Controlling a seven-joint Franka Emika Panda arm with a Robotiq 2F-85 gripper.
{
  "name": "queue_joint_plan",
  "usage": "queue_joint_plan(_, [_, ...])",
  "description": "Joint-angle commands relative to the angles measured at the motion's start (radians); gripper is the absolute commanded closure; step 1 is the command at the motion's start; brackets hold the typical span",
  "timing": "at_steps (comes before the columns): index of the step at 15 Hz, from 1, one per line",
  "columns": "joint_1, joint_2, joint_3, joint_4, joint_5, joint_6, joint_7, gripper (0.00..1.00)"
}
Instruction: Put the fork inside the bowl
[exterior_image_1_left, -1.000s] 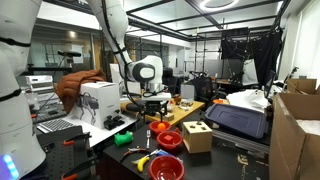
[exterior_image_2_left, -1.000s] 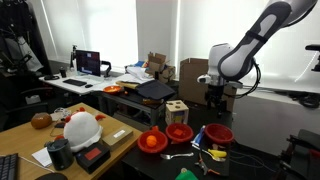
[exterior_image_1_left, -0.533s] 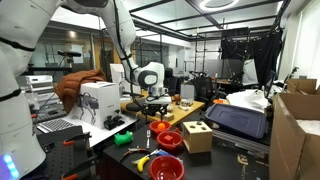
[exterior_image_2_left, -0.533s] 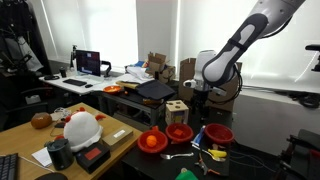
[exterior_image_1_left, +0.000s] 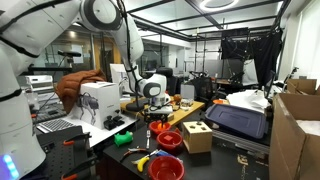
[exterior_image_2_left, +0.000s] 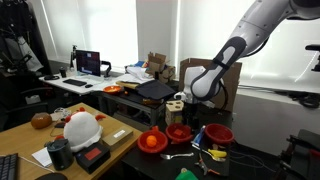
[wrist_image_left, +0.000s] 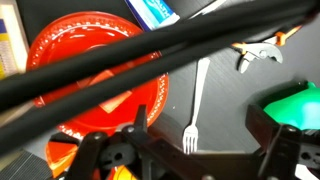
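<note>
In the wrist view a silver fork (wrist_image_left: 197, 100) lies on the dark table, tines toward my gripper (wrist_image_left: 200, 135). The gripper is open, its two dark fingers wide apart on either side of the tines, with nothing between them. A red bowl (wrist_image_left: 95, 70) sits just left of the fork, partly hidden by a black cable crossing the view. In an exterior view the fork (exterior_image_2_left: 178, 155) lies near the table's front edge, below the red bowl (exterior_image_2_left: 180, 132). The gripper (exterior_image_2_left: 180, 112) hangs above the fork. Another exterior view shows the gripper (exterior_image_1_left: 155, 110) near the red bowls (exterior_image_1_left: 170, 140).
A red bowl with an orange ball in it and another red bowl (exterior_image_2_left: 218, 133) flank the middle one. A wooden box with holes (exterior_image_2_left: 177, 108) stands behind them. Orange-handled pliers (wrist_image_left: 262, 52) and a green object (wrist_image_left: 295, 105) lie right of the fork. Cardboard boxes (exterior_image_1_left: 295, 125) stand nearby.
The arm has swung sideways and lower, bringing the gripper to above the fork, beside the bowls. The jaws stayed open. Fork and bowls have not moved.
</note>
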Motion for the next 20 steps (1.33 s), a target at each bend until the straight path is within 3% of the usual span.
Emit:
queue_joint_plan(1, [0.052,0.107,-0.037,0.13,-0.058,-0.043,0.067,0.0])
queue_joint_plan(6, [0.082,0.16,0.0,0.2,-0.088,-0.083,0.063,0.0])
queue_joint_plan(13, [0.06,0.165,0.094,0.227,-0.059,-0.185,-0.004,0.0])
queue_joint_plan(20, [0.071,0.247,0.082,0.309,-0.058,-0.232,-0.004,0.0])
